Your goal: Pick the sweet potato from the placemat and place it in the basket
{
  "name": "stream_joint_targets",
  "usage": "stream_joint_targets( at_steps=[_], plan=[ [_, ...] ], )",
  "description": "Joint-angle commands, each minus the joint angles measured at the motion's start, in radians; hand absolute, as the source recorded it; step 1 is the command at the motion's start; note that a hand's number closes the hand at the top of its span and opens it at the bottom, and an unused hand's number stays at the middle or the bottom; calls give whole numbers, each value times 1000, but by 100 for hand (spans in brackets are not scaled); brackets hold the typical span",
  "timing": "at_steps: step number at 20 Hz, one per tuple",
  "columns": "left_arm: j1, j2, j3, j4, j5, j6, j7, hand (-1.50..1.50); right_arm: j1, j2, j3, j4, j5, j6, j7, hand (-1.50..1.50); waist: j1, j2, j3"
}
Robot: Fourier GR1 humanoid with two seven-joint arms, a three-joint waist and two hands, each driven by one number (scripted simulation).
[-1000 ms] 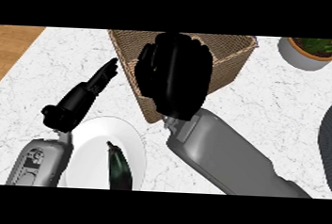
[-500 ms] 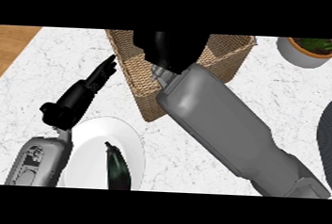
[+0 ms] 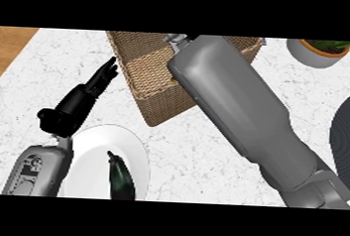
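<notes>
The sweet potato shows nowhere in the head view; whether it is carried beyond the frame or already lies in the basket (image 3: pixel 154 74) cannot be told. The right forearm (image 3: pixel 237 108) runs diagonally across the basket, its long axis pointing over the far rim, and the right robot hand passes out of view there, so its fingers cannot be judged. The coming move turns on that arm, the nearer one to the basket. Left of the basket, the left robot hand (image 3: pixel 80 103) rests open, fingers straight, tips just beside the basket's left wall. Nearer the robot than the basket, a white plate (image 3: pixel 96 156) on the worktop (image 3: pixel 198 151) carries a dark vegetable (image 3: pixel 120 177).
</notes>
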Motion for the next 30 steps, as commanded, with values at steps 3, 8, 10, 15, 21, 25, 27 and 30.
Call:
stream_joint_targets(
  at_steps=[3, 8, 10, 15, 21, 25, 27, 30],
  plan=[
    [10, -10, 3, 0, 13, -2, 2, 0, -29, 11, -25, 98, -20, -117, 255, 150, -21, -1, 2],
    [-21, 10, 17, -17, -3, 14, 41, 0, 17, 11, -40, 165, -56, -185, 208, 150, -43, -2, 4],
    [58, 6, 7, -40, -8, 12, -12, 0, 54, 12, -23, 185, -26, -266, 200, 150, -38, -3, 3],
    [74, 28, 40, -25, 11, -4, -40, 0, 47, 12, -2, 254, 31, -313, 175, 150, -61, -4, 3],
    [92, 14, 26, -55, -11, 22, -3, 0, 87, 12, -45, 256, 148, -424, 207, 150, -81, -9, 5],
    [69, 29, 34, -61, 11, -7, 3, 0, 116, 11, -73, 279, 147, -488, 165, -150, -71, -4, 4],
    [78, 36, 61, -58, 20, 3, 2, 0, 120, 12, -71, 264, 159, -478, 175, -150, -78, -10, 4],
    [76, 14, 52, -67, 32, 3, 5, 0, 45, 12, -96, 337, 146, -464, 137, -150, -71, -6, 4]
  ],
)
